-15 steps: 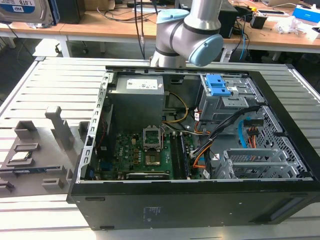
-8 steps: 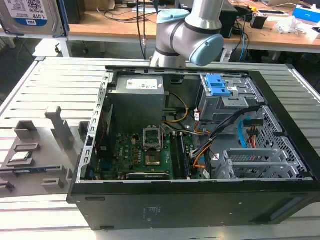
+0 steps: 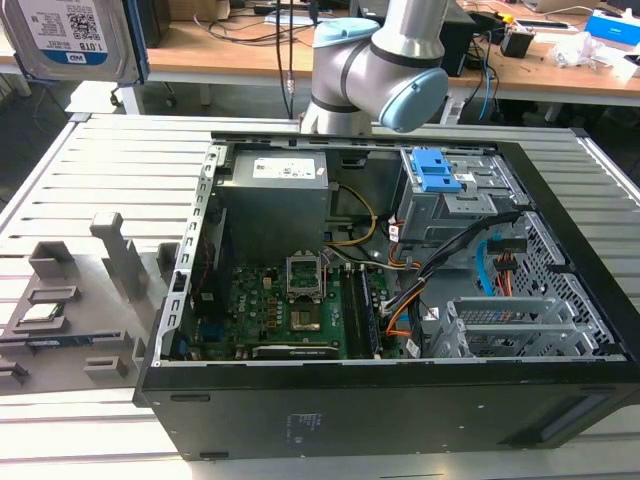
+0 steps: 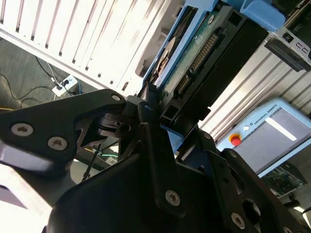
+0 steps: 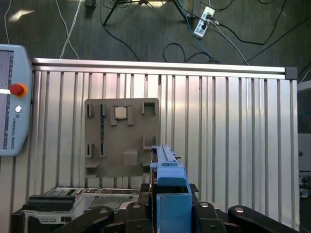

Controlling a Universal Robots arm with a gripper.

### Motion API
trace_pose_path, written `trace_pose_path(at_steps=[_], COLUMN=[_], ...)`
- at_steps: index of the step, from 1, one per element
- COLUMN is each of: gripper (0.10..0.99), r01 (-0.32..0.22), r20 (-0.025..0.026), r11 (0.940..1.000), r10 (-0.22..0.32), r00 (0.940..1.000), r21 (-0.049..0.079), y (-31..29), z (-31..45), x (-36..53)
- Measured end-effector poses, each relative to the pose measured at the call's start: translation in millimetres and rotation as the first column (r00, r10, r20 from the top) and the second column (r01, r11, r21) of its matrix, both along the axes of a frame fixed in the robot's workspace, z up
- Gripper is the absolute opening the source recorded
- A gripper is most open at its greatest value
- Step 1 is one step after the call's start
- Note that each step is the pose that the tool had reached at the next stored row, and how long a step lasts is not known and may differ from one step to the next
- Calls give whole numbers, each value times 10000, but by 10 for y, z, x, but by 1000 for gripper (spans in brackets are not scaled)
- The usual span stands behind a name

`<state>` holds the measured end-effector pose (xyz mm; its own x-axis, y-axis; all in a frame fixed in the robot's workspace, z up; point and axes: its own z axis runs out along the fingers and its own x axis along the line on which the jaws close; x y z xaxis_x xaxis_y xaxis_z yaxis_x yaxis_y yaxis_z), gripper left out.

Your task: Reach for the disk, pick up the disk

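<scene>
Silver-grey metal edged in blue, the disk hangs at the exterior view's upper left, clear of the ribbed surface, its white-and-blue label facing the camera. That view gives no sight of what grips it. In the second wrist view the disk shows its green circuit-board side and connector pins instead, and the gripper is closed on it, black fingers pressed against the disk's end. The first wrist view shows the disk edge-on, mainly its blue carrier frame, standing between the gripper's black links.

Past it in that view lies the surface with a grey fixture plate on it, a small square chip seated in one of its pockets, and a teach pendant beside the surface. The exterior view alone takes in the open computer case, its drive cage with blue latches, and the arm's elbow above the case.
</scene>
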<state>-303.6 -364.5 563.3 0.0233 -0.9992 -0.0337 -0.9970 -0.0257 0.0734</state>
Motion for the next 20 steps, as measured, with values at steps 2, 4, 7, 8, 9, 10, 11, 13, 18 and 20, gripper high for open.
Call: trace_pose_path(at_steps=[2, 4, 7, 8, 9, 10, 11, 13, 18, 20], gripper=[365, 365, 365, 365, 365, 365, 365, 365, 365, 365], r01=[0, 0, 0, 1, 0, 0, 0, 0, 1, 0], r20=[-1, 0, -1, -2, -2, 0, -2, -3, -4, -4], r11=[10000, 10000, 10000, 10000, 10000, 10000, 10000, 10000, 10000, 10000], r10=[0, 0, 0, -1, 0, 0, 0, 0, -1, 0], r00=[10000, 10000, 10000, 10000, 10000, 10000, 10000, 10000, 10000, 10000], r21=[0, 0, 0, 0, 0, 1, 0, 0, 0, 0], y=[0, 0, 0, 0, 0, 0, 0, 0, 0, 0], z=[-39, -66, -113, -124, -155, -176, -195, -237, -355, -396], x=[29, 48, 90, 98, 122, 134, 143, 158, 193, 200])
